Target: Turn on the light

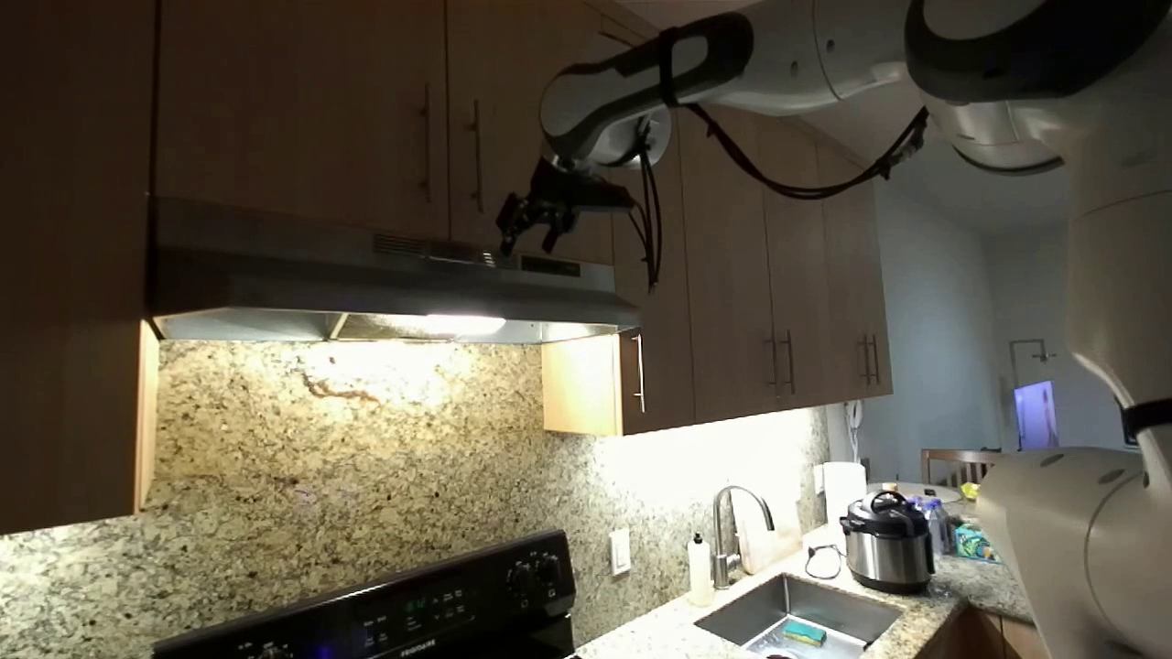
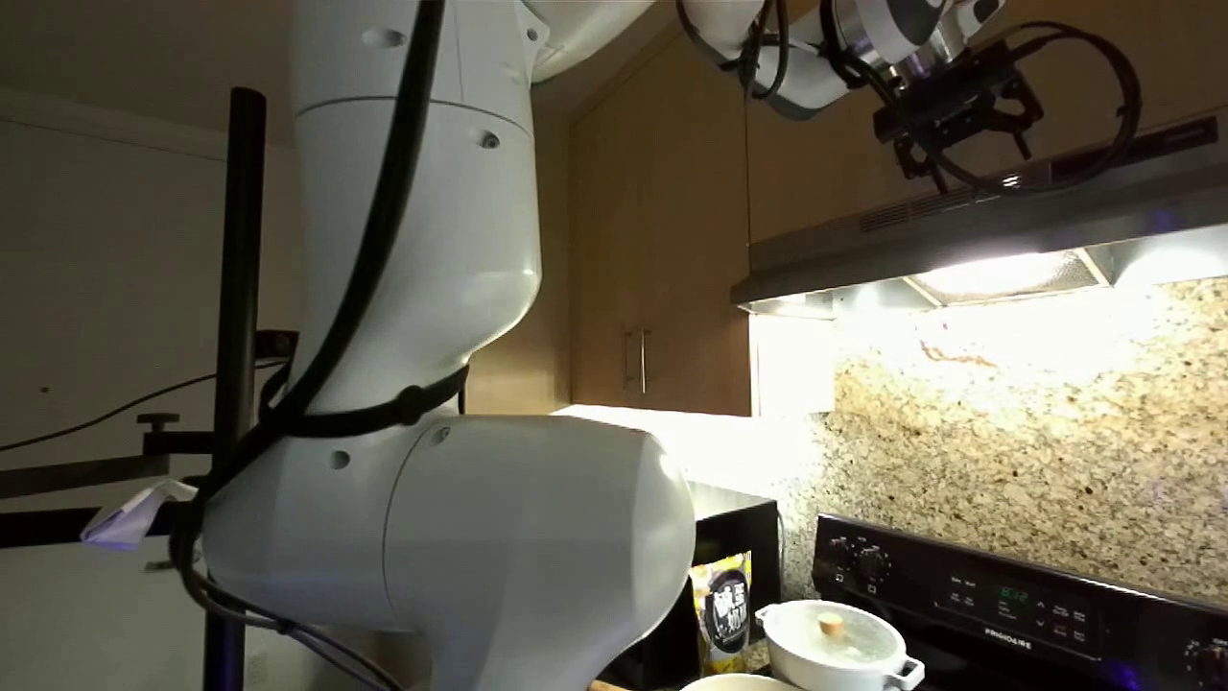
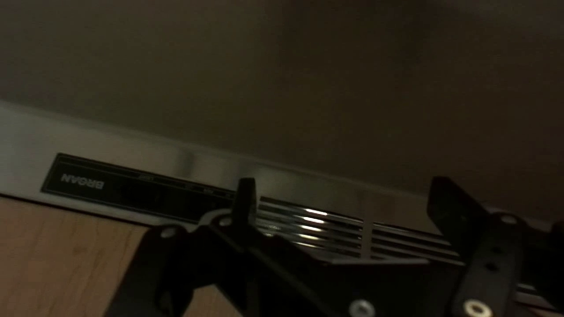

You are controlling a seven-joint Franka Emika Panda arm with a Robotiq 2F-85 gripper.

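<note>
The hand has its fingers spread wide, gripping nothing, with vent slots of the Broan range hood showing between them. Beside one finger shows the hood's black control panel. Beneath the hand, in both exterior views, the hood light is lit; farther below stands the Frigidaire range.

Both exterior views facing range hood, from below, wrist view upside down, near its front
</note>
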